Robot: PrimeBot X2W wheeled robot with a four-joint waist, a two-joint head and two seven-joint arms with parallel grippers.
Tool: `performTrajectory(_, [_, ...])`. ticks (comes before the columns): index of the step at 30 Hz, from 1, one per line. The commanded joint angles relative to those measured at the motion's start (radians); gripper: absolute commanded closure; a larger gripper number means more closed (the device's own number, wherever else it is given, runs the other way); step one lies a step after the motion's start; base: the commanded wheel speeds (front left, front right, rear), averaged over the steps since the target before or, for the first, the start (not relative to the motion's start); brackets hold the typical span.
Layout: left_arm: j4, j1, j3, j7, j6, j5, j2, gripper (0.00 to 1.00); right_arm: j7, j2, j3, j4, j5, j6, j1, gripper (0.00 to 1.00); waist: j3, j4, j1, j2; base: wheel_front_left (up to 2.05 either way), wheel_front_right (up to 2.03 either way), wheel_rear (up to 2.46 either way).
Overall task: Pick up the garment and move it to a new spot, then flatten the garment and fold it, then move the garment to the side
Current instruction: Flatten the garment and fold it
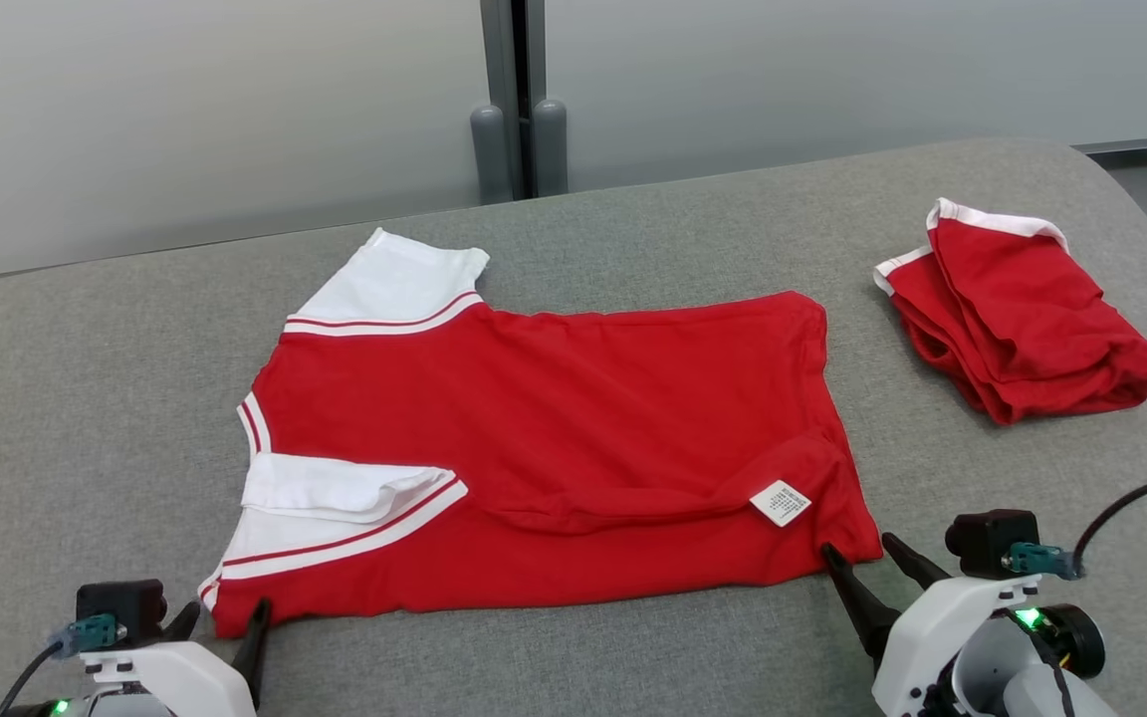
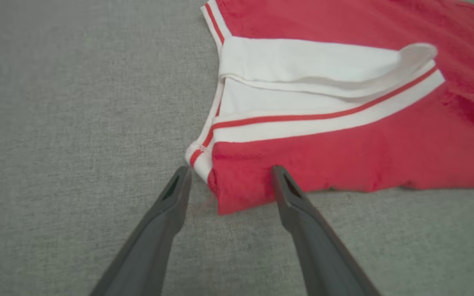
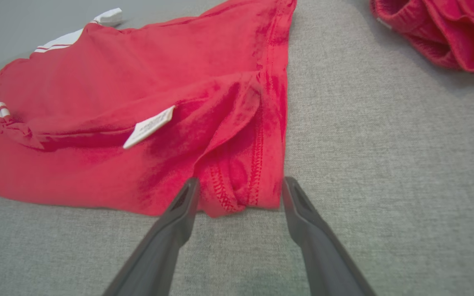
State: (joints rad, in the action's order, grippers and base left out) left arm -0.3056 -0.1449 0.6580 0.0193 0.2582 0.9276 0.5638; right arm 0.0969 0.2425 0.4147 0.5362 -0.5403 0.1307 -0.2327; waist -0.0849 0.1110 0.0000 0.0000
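The shirt (image 1: 554, 418) lies spread in the middle of the grey tabletop (image 1: 86, 398), collar end to the left and hem to the right. Its near long edge lies just in front of both grippers. The left gripper (image 2: 231, 172) has its fingers apart and straddles the near collar-side corner. One finger is over the red cloth and the other is on bare tabletop. The right gripper (image 3: 241, 183) is also spread wide and holds nothing, with the near hem corner lying between its fingers.

The task looks to be at the flatten-and-fold step: the cloth is mostly flat. A soft ridge runs along the lower body, and the near sleeve (image 1: 335, 488) is turned in on itself. The next move probably calls for both grippers to close on their corners at once. They would need to catch both layers at the bunched hem, then lift evenly so the edge carries over without dragging.

Count:
- one spread shirt
- two white sleeves, the far one (image 1: 394, 284) lying flat
- one white label (image 1: 781, 503) near the hem
- one folded red garment (image 1: 1017, 319) well apart at the far right
- two grippers
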Motion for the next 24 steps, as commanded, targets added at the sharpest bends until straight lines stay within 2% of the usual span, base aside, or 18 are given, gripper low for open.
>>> performTrajectory(1, [-0.024,-0.023,0.005,-0.018,-0.011,0.003,0.006,0.00,0.010,-0.011,-0.012,0.001,0.023,0.000,-0.007,0.00,-0.004,0.003,0.0000,0.0000,0.00,0.00,0.00])
performTrajectory(12, [-0.169,-0.095,0.031,-0.115,-0.062,0.027,-0.011,0.00,0.075,-0.085,-0.125,-0.007,0.150,0.000,0.009,0.00,-0.022,0.012,0.0000,0.0000,0.00,0.00,0.00])
performTrajectory(13, [-0.174,-0.100,0.035,-0.122,-0.069,0.028,-0.012,0.16,0.080,-0.089,-0.129,-0.007,0.154,0.000,0.008,0.15,-0.024,0.012,0.0000,0.0000,0.00,0.00,0.00])
performTrajectory(14, [-0.179,-0.106,0.038,-0.129,-0.073,0.029,-0.012,0.49,0.085,-0.093,-0.132,-0.007,0.156,0.000,0.006,0.47,-0.027,0.012,0.0000,0.0000,0.00,0.00,0.00])
performTrajectory(15, [-0.184,-0.110,0.039,-0.136,-0.080,0.033,-0.012,0.70,0.087,-0.096,-0.136,-0.005,0.156,0.000,0.003,0.58,-0.030,0.013,0.0000,0.0000,0.00,0.00,0.00])
performTrajectory(16, [-0.187,-0.114,0.040,-0.143,-0.083,0.036,-0.013,1.00,0.092,-0.100,-0.138,-0.004,0.159,0.000,0.000,0.68,-0.032,0.013,0.0000,0.0000,0.00,0.00,0.00])
performTrajectory(17, [-0.188,-0.117,0.043,-0.148,-0.087,0.037,-0.013,1.00,0.095,-0.103,-0.139,-0.004,0.159,0.000,-0.003,0.98,-0.033,0.013,0.0000,0.0000,0.00,0.00,0.00])
performTrajectory(24, [-0.161,-0.105,0.025,-0.119,-0.087,0.039,0.003,1.00,0.077,-0.106,-0.151,-0.012,0.144,0.000,-0.005,1.00,-0.022,0.009,0.0000,0.0000,0.00,0.00,0.00])
